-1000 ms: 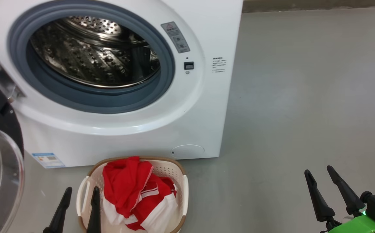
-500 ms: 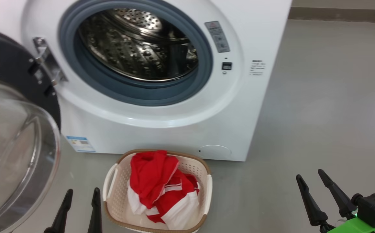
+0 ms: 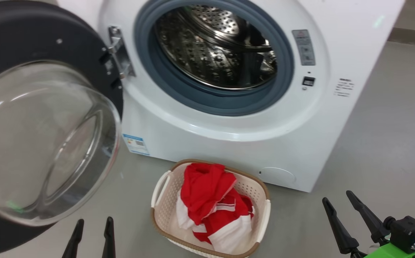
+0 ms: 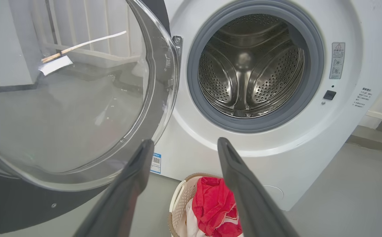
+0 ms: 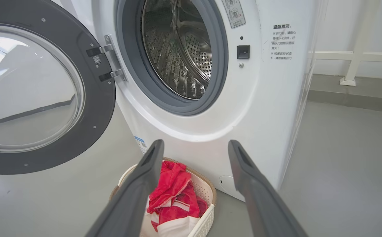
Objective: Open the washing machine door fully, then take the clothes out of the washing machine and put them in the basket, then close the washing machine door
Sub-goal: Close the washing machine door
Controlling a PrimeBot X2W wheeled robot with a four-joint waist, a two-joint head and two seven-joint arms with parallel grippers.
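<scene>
The white washing machine stands with its steel drum bare. Its washing machine door, black-rimmed with a bulging glass bowl, hangs swung out to the left on its hinge. Red and white clothes lie heaped in the cream basket on the floor before the machine. My left gripper is open at the lower left, below the door. Open as well, my right gripper hangs at the lower right, apart from the basket.
Grey floor stretches to the right of the machine. A white railing runs along the wall behind it. A round service flap sits low on the machine's front, just behind the basket.
The head camera has swung left, so machine, door and basket slide right in its view and more of the door shows. Both grippers stay open.
</scene>
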